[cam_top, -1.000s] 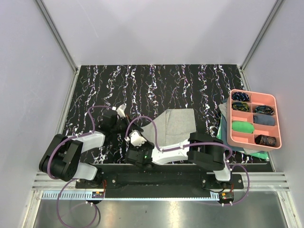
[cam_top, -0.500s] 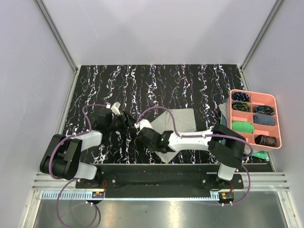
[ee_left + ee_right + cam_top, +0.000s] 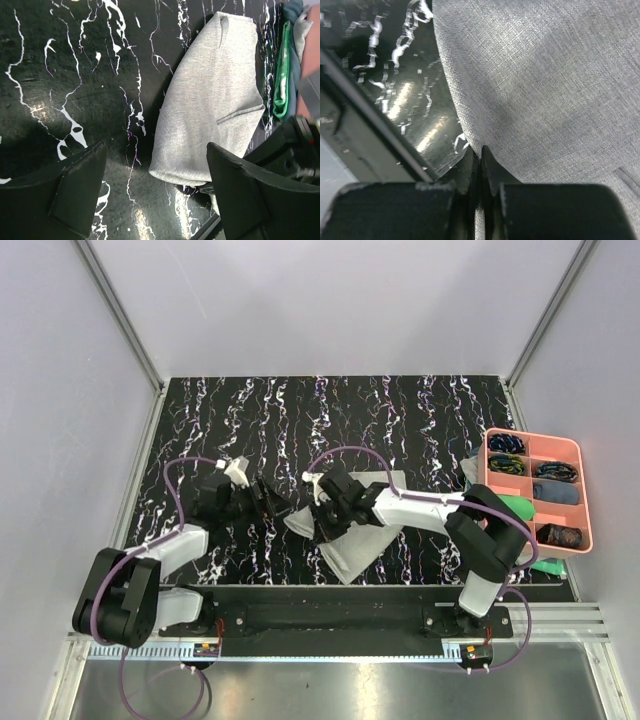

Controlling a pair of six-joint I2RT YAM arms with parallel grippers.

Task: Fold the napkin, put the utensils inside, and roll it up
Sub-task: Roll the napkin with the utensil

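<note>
The light grey napkin (image 3: 360, 543) lies partly folded on the black marbled table near the front middle. In the left wrist view its rounded folded end (image 3: 210, 100) points toward me. My right gripper (image 3: 322, 523) is shut on the napkin's edge and holds it a little off the table; in the right wrist view the cloth (image 3: 535, 85) runs down into the pinched jaws of that gripper (image 3: 481, 156). My left gripper (image 3: 272, 502) stands open just left of the fold, nothing between its fingers (image 3: 75, 190). The utensils are out of view.
A pink tray (image 3: 535, 543) with several compartments of small items sits at the right edge. Dark green and teal folded cloths (image 3: 468, 502) lie under its left side and also show in the left wrist view (image 3: 282, 65). The metal table rail (image 3: 360, 125) runs close in front of the right gripper.
My left gripper has opened and let go of the napkin. My right gripper has stayed shut on the napkin's edge and turned almost in place, doubling the cloth over.
</note>
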